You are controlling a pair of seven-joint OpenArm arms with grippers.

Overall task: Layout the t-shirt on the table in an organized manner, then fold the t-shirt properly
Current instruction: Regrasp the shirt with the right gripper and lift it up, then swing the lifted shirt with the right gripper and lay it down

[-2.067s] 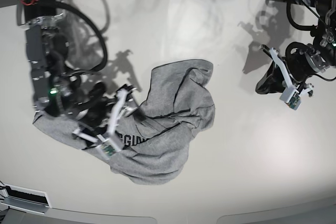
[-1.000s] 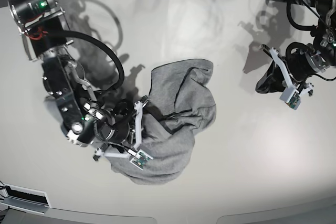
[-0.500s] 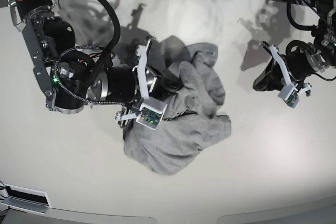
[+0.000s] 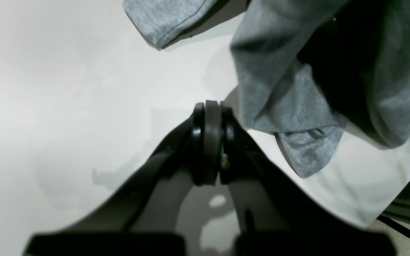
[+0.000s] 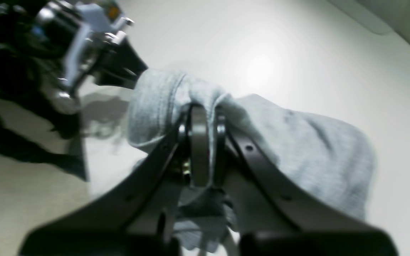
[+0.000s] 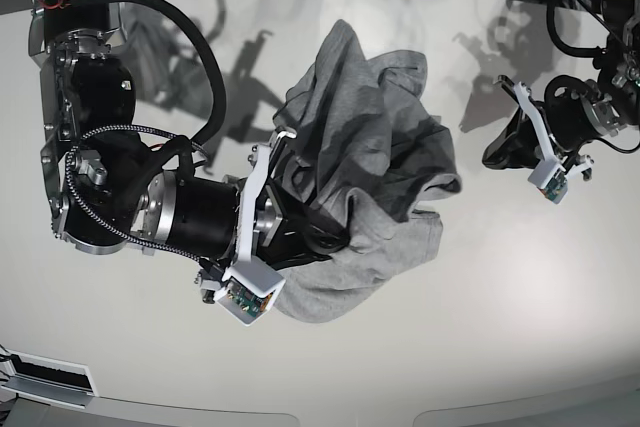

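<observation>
Currently my right hand (image 5: 202,117) grips a shirt (image 6: 360,147) fold, lifting the bunched cloth off the counter (image 6: 500,297) to shake it loose; left hand (image 4: 210,117) waits closed, empty, aside.

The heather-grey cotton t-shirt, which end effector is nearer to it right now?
Right. The right end effector is shut on a bunched fold of the heather-grey cotton t-shirt, lifting it. The left end effector is shut and empty, off to the shirt's side over the off-white table.
</observation>
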